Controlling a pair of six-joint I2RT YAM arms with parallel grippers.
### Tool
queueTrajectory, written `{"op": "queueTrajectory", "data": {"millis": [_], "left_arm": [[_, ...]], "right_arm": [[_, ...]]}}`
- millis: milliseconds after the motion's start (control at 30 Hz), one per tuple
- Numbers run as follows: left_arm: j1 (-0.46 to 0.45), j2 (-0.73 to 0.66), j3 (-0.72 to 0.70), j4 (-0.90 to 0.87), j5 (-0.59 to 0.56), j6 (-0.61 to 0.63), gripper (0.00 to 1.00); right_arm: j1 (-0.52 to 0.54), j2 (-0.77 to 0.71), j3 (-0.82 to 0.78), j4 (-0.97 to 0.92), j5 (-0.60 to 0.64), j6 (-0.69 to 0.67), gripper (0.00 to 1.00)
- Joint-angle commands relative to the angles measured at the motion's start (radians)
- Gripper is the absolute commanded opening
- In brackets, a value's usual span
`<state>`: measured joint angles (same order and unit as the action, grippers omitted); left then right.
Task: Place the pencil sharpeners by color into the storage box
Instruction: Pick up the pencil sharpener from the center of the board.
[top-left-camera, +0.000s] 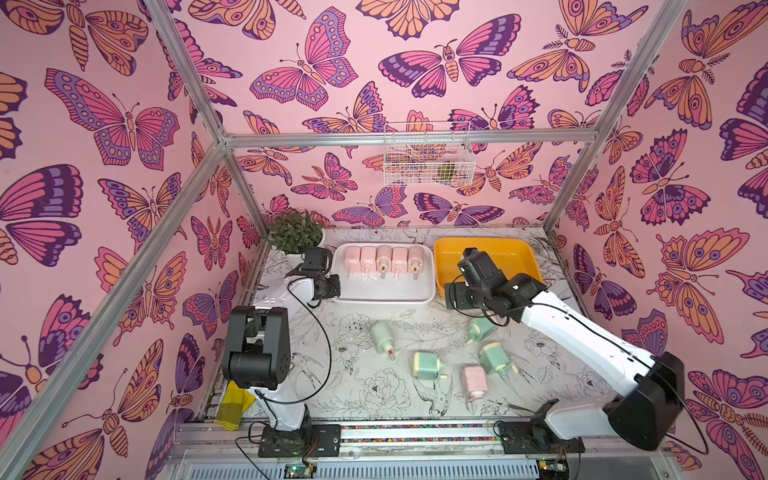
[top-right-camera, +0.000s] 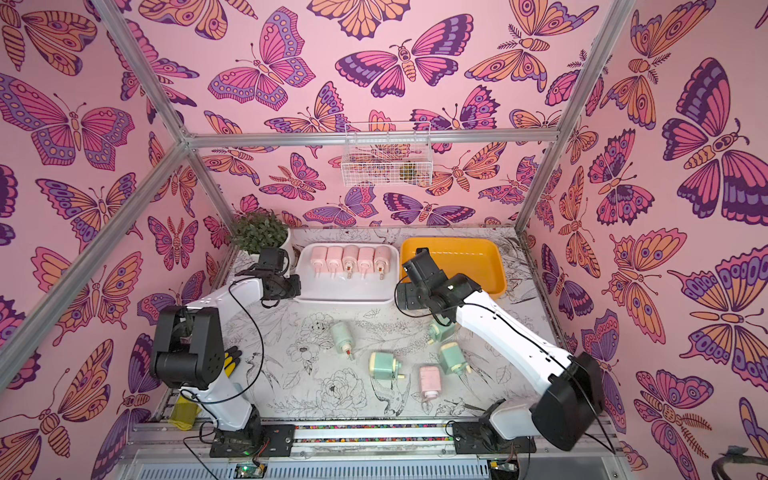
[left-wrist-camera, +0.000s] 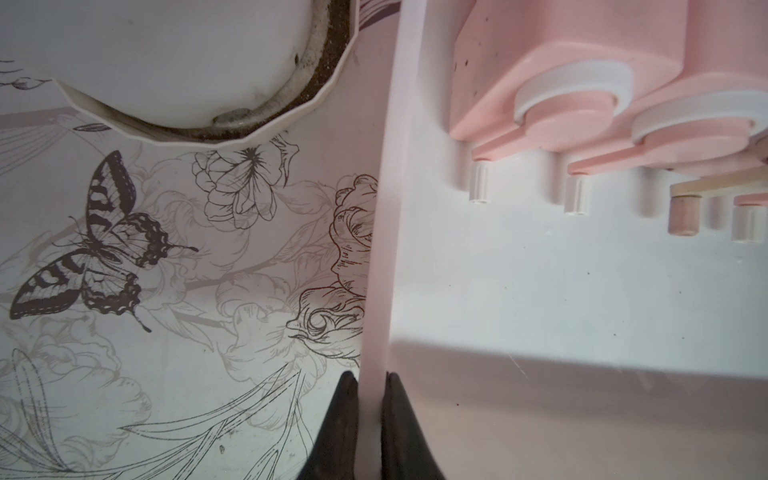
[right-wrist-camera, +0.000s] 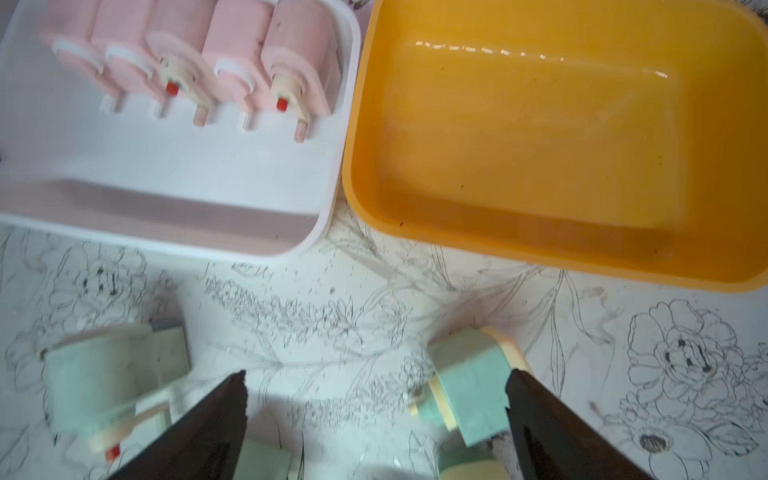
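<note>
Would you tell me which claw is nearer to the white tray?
Left. The left claw is shut on the side wall of the white tray; the right claw hangs open above green sharpeners on the table, clear of the tray.

Bkgd of my cell: butterfly wallpaper (top-left-camera: 112, 124) on all walls, alu frame (top-left-camera: 311, 139) across the back w/ a white wire basket (top-left-camera: 426, 153) hung on it, sth greenish-brown inside, can't ID. Potted plant (top-left-camera: 296, 233) sits at back-left corner of my table, pot in a white saucer (left-wrist-camera: 232, 135), on the b/w floral table cover (top-left-camera: 365, 395). Yellow item (top-left-camera: 235, 405) at front-left edge, partly hidden, type unclear.
</note>
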<state>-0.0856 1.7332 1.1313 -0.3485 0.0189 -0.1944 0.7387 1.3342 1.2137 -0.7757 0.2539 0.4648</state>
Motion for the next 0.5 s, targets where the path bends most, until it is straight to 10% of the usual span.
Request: {"op": "queueTrajectory", "data": {"millis": [0,467], "left_arm": [[-0.008,-0.041,-0.028,-0.041,-0.005,0.021,0.12],[-0.01,-0.022,-0.016,-0.038,0.027,0.004,0.11]], "right_arm": [[0.02,-0.089,-0.071,-0.129,-0.065,0.094,1.0],[0.344,-0.215,-0.307,-0.295,-0.006,0.518,0.97]]}}
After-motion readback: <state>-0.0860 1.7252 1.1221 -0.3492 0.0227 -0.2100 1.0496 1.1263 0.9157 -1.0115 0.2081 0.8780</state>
